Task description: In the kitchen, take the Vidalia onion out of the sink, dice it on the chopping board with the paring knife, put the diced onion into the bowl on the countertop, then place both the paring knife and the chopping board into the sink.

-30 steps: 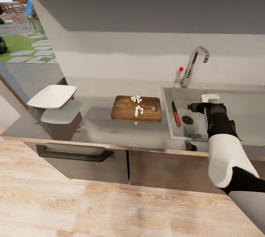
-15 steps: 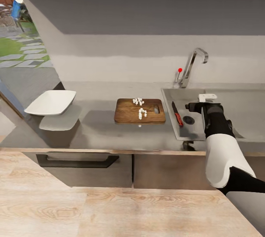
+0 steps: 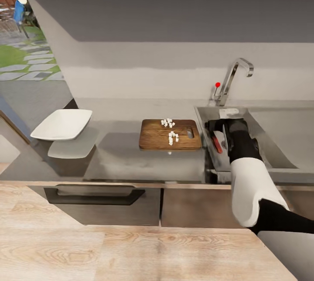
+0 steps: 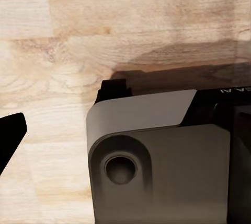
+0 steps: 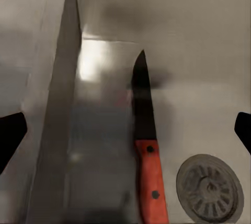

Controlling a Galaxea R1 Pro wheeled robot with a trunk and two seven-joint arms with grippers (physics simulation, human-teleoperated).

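The paring knife [image 5: 147, 151] lies flat on the floor of the sink [image 5: 198, 51], red handle toward the round drain [image 5: 209, 187]. My right gripper [image 5: 127, 132] hangs open just above it, a fingertip at each side and nothing held. In the head view the right gripper [image 3: 212, 125] hovers over the sink's [image 3: 259, 130] left end, half hiding the knife [image 3: 216, 145]. White diced onion pieces [image 3: 170, 130] lie on the chopping board [image 3: 152, 137] on the countertop [image 3: 126, 159]. The white bowl [image 3: 62, 124] sits at the counter's left end. My left gripper's fingertip [image 4: 10, 135] hangs over wooden floor.
The chrome faucet [image 3: 235, 78] with its red knob [image 3: 217, 84] rises behind the sink. One onion piece [image 3: 169, 152] lies on the counter in front of the board. A drawer with a black handle [image 3: 93, 196] is under the counter. Part of my own grey base [image 4: 157, 161] is below the left wrist.
The head camera has shifted. My right gripper moved left across the sink, toward the board side, and now hangs over the knife. Knife, board and bowl stayed put.
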